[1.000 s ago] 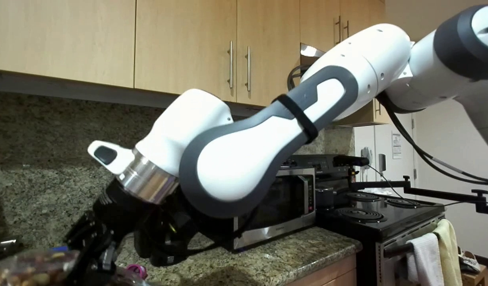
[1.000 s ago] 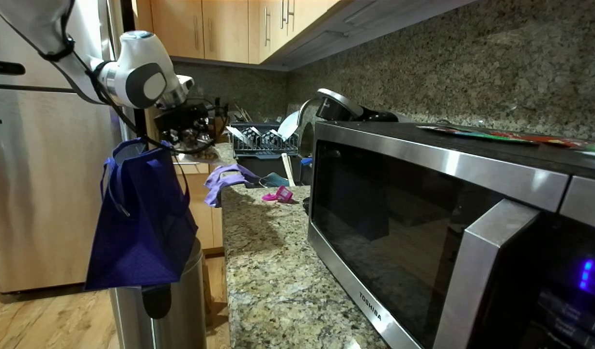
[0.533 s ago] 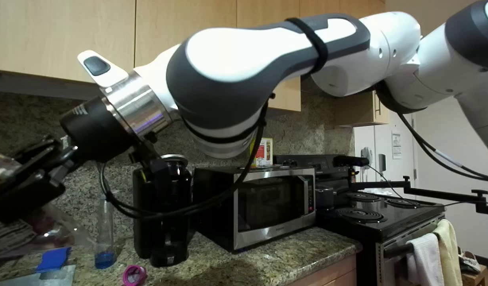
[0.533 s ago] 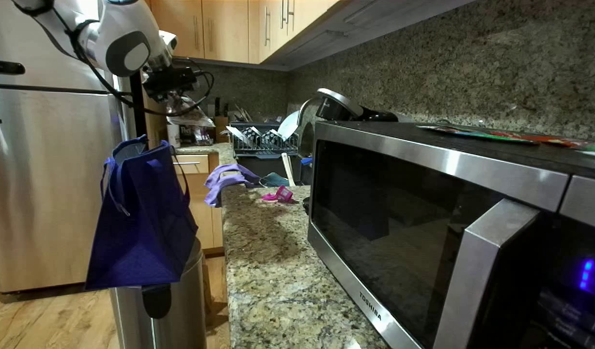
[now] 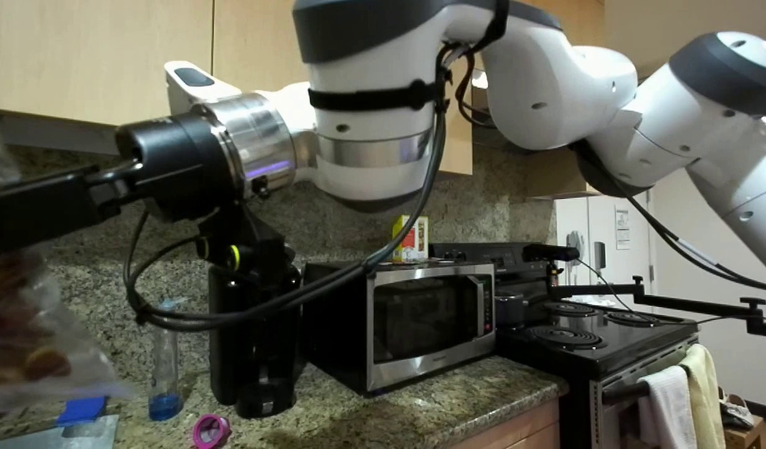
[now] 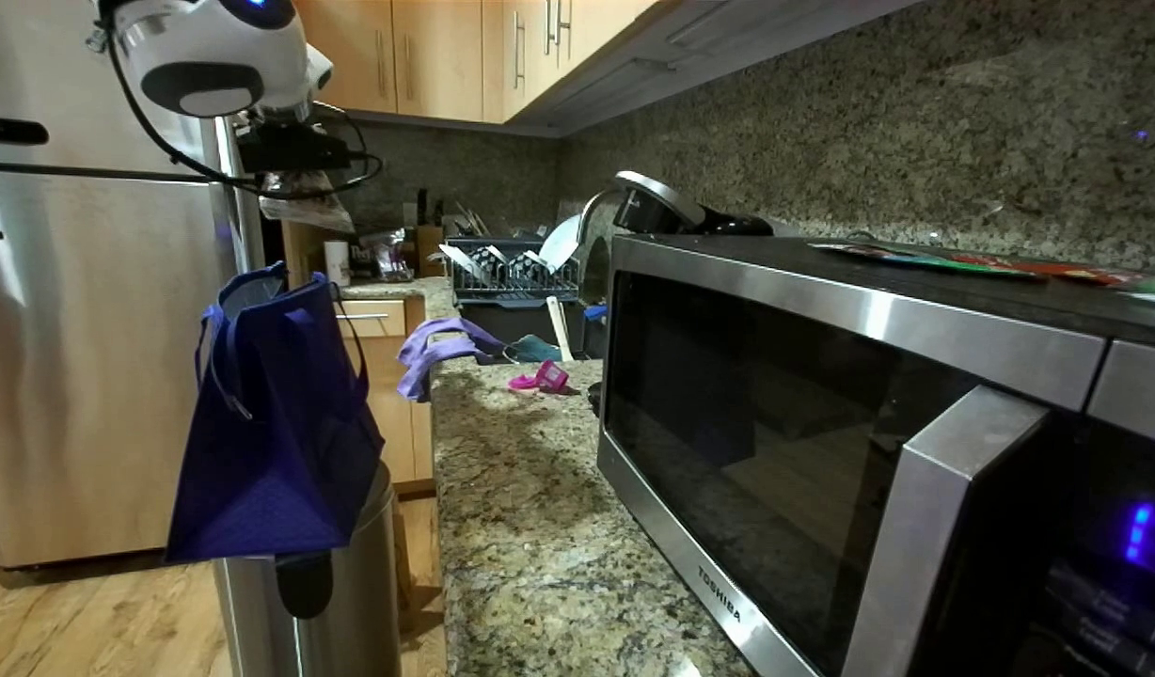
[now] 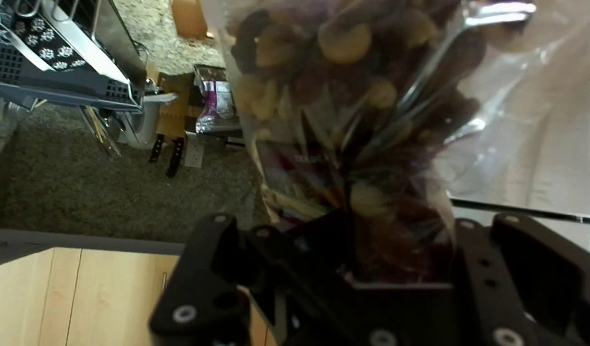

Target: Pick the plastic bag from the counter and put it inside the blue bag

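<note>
The plastic bag (image 7: 343, 86) is clear and filled with nuts and dried fruit. My gripper (image 7: 352, 230) is shut on it, with one end of the bag between the fingers. In an exterior view the bag (image 5: 33, 337) hangs from the black gripper (image 5: 46, 209) at the left edge, above the counter and partly cut off. In an exterior view the gripper (image 6: 295, 150) holds the bag (image 6: 305, 202) in the air, higher in the picture than the blue bag. The blue bag (image 6: 272, 423) stands upright with its top open and handles up. It is out of the wrist view.
A steel trash can (image 6: 352, 602) is under the blue bag, beside the granite counter (image 6: 502, 536). The microwave (image 6: 784, 470) stands on the counter. A pink cup (image 6: 551, 376), purple cloth (image 6: 441, 348) and dish rack (image 6: 512, 273) lie further back. The fridge (image 6: 98, 357) is behind.
The gripper has risen with the plastic bag from near counter height. It has also moved left, toward the fridge, in an exterior view. The blue bag has not moved.
</note>
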